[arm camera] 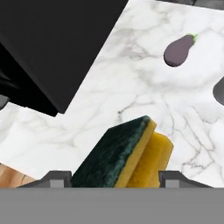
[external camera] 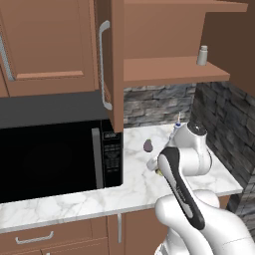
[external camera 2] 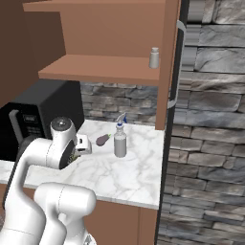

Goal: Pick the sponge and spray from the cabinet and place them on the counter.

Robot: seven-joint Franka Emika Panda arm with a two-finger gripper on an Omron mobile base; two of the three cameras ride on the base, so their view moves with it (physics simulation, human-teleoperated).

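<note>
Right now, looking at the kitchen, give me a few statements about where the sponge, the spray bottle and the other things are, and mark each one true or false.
1. The spray stands upright on the counter. True.
2. The sponge lies on the cabinet shelf. False: it sits between the fingertips of the gripper, above the counter.
3. A small white shaker bottle stands on the cabinet shelf. True.
4. The small purple object is inside the microwave. False: it lies on the counter, near the spray.
5. The cabinet door is closed. False: it hangs open.
</note>
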